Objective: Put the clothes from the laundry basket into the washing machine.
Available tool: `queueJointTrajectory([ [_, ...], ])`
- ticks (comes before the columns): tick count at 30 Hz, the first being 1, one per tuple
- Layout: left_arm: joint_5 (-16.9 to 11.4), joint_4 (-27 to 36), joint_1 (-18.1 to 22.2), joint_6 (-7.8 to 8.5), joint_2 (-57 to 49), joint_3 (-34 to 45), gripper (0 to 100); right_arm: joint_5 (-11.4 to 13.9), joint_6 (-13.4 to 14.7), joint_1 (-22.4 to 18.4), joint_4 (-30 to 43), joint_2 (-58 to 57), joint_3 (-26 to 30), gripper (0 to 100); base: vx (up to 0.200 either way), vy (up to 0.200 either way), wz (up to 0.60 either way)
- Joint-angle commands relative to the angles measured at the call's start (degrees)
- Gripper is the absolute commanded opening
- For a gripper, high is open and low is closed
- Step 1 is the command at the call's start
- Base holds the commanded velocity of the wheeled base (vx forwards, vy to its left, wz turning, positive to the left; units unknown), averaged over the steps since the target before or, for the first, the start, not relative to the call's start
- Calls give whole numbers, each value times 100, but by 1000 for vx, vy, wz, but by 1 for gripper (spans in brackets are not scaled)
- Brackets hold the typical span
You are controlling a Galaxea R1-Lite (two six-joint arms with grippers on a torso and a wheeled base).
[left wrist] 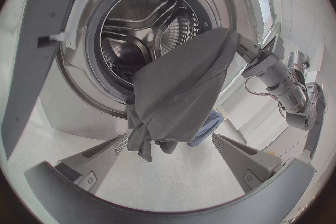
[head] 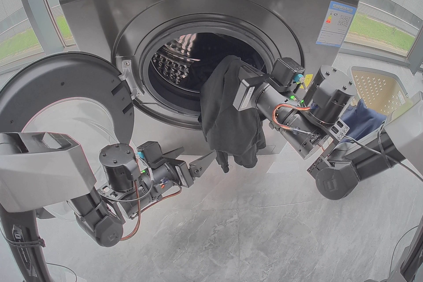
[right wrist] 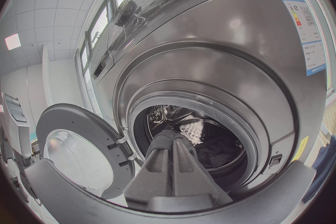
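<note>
Claw of the right arm [right wrist: 172, 144]: fingers pressed together, pinching a fold of a dark garment [head: 227, 120] at the mouth of the drum [head: 176, 62]. Garment: held at the right of the opening, the rest hanging outside over the rim and front panel of the machine [head: 282, 9], with its lowest ends clear of the floor [head: 246, 217]. Right arm: forearm extended up and leftward from the basket [head: 379, 89] side, wrist pointing into the opening. Left claw [left wrist: 169, 138]: spread, holding nothing, low before the machine, just beside the hanging ends; contact cannot be told. Left arm: bent, forearm low, aimed toward the garment. Door [head: 66, 89]: swung open to the left. Dark cloth lies inside the drum; a blue item [head: 365, 120] lies in the basket. Assessment: the step in hand is loading the garment, which is not yet inside. The next move calls for carrying the grip deeper past the rim before release, so that the hanging bulk follows; otherwise it may slide out onto the floor. Left claw appears placed to lift the trailing ends.
</note>
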Motion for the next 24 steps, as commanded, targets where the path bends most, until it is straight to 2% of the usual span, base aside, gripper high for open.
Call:
queueJointTrajectory([
  [1, -210, 3, -18, -262, 427, -388, 100, -1, -7, 22, -2, 1, 1, 0, 0, 0, 0],
  [4, -386, 3, -9, -447, 541, -546, 100, -1, -7, 22, -2, 1, 9, 0, 0, 0, 0],
  [6, -386, 3, -9, -447, 541, -546, 100, -1, -7, 22, -2, 1, 9, 0, 0, 0, 0],
  [7, -430, 3, 8, -526, 735, -713, 100, -1, -7, 31, -2, 1, 9, 0, 0, 0, 0],
  [16, -430, 3, 149, -552, 1113, -1258, 100, -1, -7, 58, -2, 1, 18, 0, 0, 0, 0],
  [19, -421, 30, 158, -675, 1165, -1460, 100, -1, -7, 75, -2, 1, 27, 0, 0, 0, 0],
  [24, -403, 39, 149, -702, 1324, -1662, 100, -1, 2, 84, -2, 1, 45, 0, 0, 0, 0],
])
